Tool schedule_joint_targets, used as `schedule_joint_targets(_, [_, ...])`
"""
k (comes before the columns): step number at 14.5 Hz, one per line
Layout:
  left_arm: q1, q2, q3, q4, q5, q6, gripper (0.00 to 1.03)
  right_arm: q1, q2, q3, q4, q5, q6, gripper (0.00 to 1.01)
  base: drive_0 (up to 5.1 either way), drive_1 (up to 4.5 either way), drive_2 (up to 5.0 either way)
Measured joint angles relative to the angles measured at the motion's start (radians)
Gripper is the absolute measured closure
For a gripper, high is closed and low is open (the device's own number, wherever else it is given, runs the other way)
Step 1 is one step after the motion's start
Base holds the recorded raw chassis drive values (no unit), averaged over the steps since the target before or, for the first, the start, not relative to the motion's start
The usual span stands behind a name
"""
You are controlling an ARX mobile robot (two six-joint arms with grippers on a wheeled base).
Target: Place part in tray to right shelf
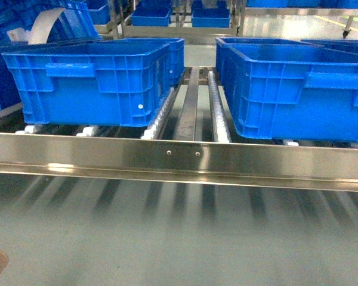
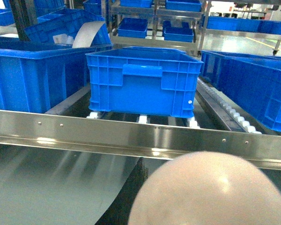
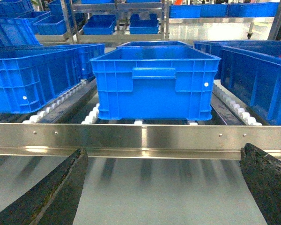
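Two large blue plastic crates, one left and one right, stand side by side on the shiny stainless-steel roller shelf, behind its flat front rail with two screws; white rollers run between them. More blue crates fill racks behind. Right gripper stands wide apart before the rail, holding nothing. A cream-beige rounded shape, blurred, blocks the left wrist view; the left gripper, nearly closed, is most likely holding it. No small blue part shows.
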State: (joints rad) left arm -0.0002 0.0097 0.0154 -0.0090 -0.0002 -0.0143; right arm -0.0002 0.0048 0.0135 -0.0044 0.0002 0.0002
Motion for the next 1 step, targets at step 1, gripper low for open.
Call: schedule_joint_targets(1, [0.0, 0.0, 0.0, 0.0, 0.0, 0.0, 0.91, 0.0, 0.0, 0.0, 0.0, 0.0, 0.0, 0.03, 0.0, 0.0, 0.0])
